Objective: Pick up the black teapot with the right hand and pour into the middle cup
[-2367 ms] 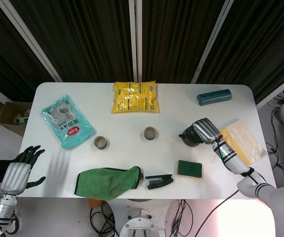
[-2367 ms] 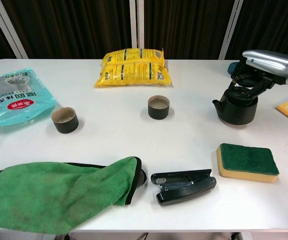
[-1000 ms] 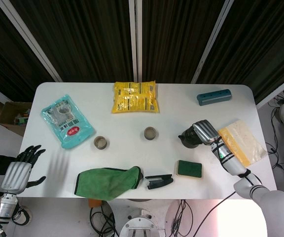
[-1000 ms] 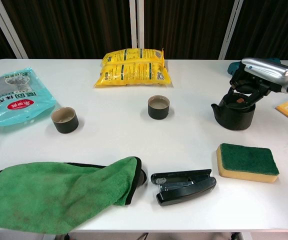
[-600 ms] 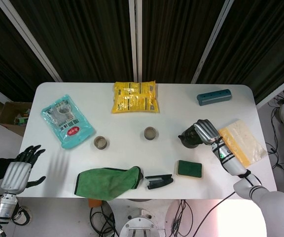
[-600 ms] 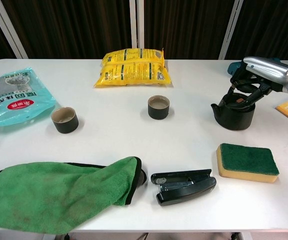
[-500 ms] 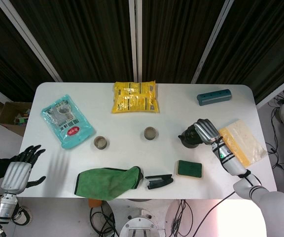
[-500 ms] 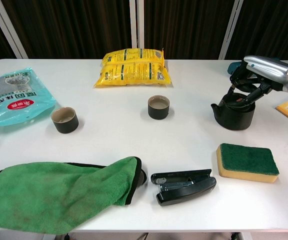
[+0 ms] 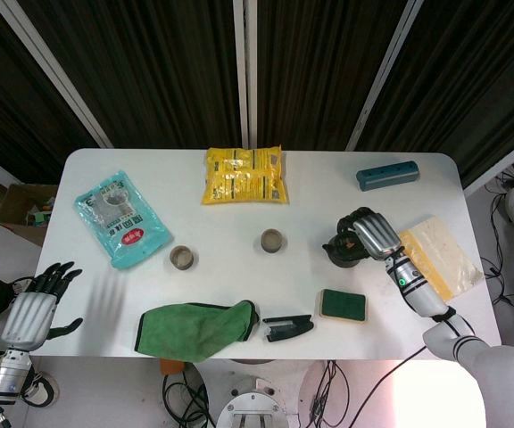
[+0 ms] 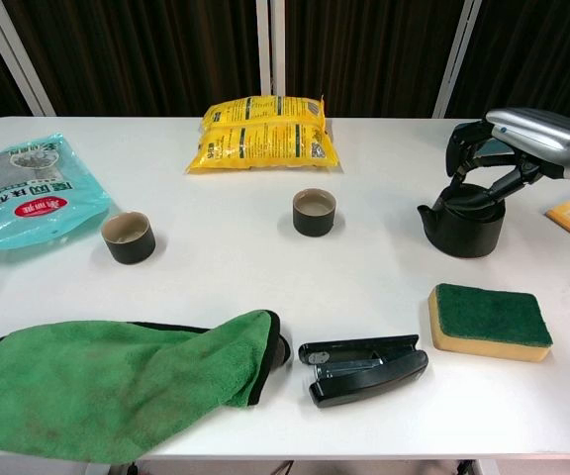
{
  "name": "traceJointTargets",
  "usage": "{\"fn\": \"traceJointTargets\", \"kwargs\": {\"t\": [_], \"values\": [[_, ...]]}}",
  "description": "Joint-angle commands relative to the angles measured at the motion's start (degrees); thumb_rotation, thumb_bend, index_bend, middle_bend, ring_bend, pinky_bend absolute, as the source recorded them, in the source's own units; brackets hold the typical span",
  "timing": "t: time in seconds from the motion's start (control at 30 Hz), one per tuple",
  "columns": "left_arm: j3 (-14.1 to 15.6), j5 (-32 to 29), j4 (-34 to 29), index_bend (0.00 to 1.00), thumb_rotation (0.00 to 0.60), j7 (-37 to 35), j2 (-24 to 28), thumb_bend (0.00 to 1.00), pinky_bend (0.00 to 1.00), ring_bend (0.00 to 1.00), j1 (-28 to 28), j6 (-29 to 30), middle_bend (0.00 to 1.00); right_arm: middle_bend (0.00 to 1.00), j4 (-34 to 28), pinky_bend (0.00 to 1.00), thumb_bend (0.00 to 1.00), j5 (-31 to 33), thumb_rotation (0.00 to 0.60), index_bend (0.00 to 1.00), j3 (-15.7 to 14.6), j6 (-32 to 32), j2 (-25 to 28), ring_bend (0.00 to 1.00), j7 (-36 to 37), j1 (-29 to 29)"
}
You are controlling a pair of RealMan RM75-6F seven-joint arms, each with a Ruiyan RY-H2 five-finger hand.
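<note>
head view shows the right hand (image 9: 369,234) over the squat black teapot (image 9: 341,251), which stands on the white table (image 9: 230,285) toward its right side. chest view has the hand (image 10: 508,148) arched above the pot (image 10: 466,220), dark fingers (image 10: 468,142) curled down around the top; whether they actually grip it i cannot tell. the spout points away from the hand toward the round dark middle cup (image 10: 315,211), with bare tabletop between the two.

just behind the hand, toward the right table edge, lies a flat yellow packet (image 9: 440,254). nearer the robot than the hand sits a green-topped yellow sponge (image 10: 489,321), and beyond that along the front a black stapler (image 10: 363,368) and a rumpled green cloth (image 10: 117,384) that reaches the front edge. a teal oblong case (image 9: 387,174) lies past the hand near the far edge. a yellow snack bag (image 10: 261,132) rests beyond the middle cup.

far across from the hand, a second dark cup (image 10: 129,237) and a teal pouch (image 10: 26,188) occupy the left side. the left hand (image 9: 36,308) hangs off the left table corner, fingers spread, holding nothing. dark slatted curtains (image 9: 150,62) back the table.
</note>
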Motion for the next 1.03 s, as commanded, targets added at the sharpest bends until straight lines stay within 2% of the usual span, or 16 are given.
{"fn": "traceJointTargets", "kwargs": {"t": [0.03, 0.13, 0.23, 0.43, 0.5, 0.6, 0.7, 0.8, 0.9, 1.03], "values": [[0.02, 0.00, -0.06, 0.18, 0.600, 0.06, 0.02, 0.13, 0.22, 0.07, 0.04, 0.05, 0.09, 0.18, -1.65, 0.11, 0.04, 0.24, 0.365, 0.03, 0.30, 0.48, 1.10, 0.04, -1.51, -0.32], [0.01, 0.09, -0.20, 0.18, 0.600, 0.16, 0.06, 0.13, 0.22, 0.07, 0.12, 0.28, 0.09, 0.07, -4.05, 0.02, 0.03, 0.50, 0.365, 0.00, 0.90, 2.44, 2.74, 0.00, -3.39, -1.09], [0.01, 0.13, -0.32, 0.18, 0.600, 0.25, 0.15, 0.13, 0.22, 0.07, 0.24, 0.54, 0.09, 0.00, -8.42, 0.00, 0.03, 0.50, 0.363, 0.00, 1.66, 6.83, 5.47, 0.00, -5.11, -2.77], [-0.01, 0.27, -0.62, 0.18, 0.600, 0.32, 0.44, 0.13, 0.22, 0.07, 0.69, 1.46, 0.09, 0.00, -23.14, 0.00, 0.06, -2.85, 0.363, 0.00, 1.02, 24.04, 13.24, 0.00, -13.88, -10.74], [-0.03, 0.47, -0.75, 0.18, 0.600, 0.37, 0.50, 0.13, 0.22, 0.07, 0.84, 1.94, 0.09, 0.00, -28.57, 0.00, 0.07, -3.83, 0.364, 0.00, -0.47, 29.79, 15.28, 0.00, -17.61, -15.22], [0.05, 0.96, -0.87, 0.18, 0.600, 0.50, 0.56, 0.13, 0.22, 0.07, 1.04, 2.62, 0.09, 0.00, -33.00, 0.00, 0.08, -3.44, 0.365, 0.00, -2.99, 36.25, 16.35, 0.00, -23.82, -22.68], [0.20, 1.59, -0.99, 0.18, 0.600, 0.82, 0.63, 0.13, 0.22, 0.07, 1.09, 3.10, 0.09, 0.00, -32.56, 0.00, 0.15, 0.00, 0.360, 0.00, -5.35, 38.29, 15.05, 0.00, -25.51, -29.80], [0.30, 2.35, -1.20, 0.18, 0.600, 1.30, 0.79, 0.13, 0.22, 0.07, 1.03, 3.56, 0.09, 0.00, -29.09, 0.00, 0.18, 3.87, 0.353, 0.00, -7.19, 35.45, 14.37, 0.00, -23.68, -34.38], [0.24, 2.92, -1.56, 0.18, 0.600, 2.04, 0.99, 0.13, 0.22, 0.07, 1.01, 4.16, 0.09, 0.00, -26.70, 0.00, 0.18, 6.09, 0.343, 0.00, -7.20, 33.48, 14.05, 0.00, -21.19, -36.92], [0.05, 3.37, -2.03, 0.18, 0.600, 2.84, 1.04, 0.13, 0.22, 0.07, 1.02, 4.81, 0.09, 0.00, -25.61, 0.00, 0.18, 6.01, 0.342, 0.00, -5.73, 34.00, 14.11, 0.00, -20.32, -37.95]]}}
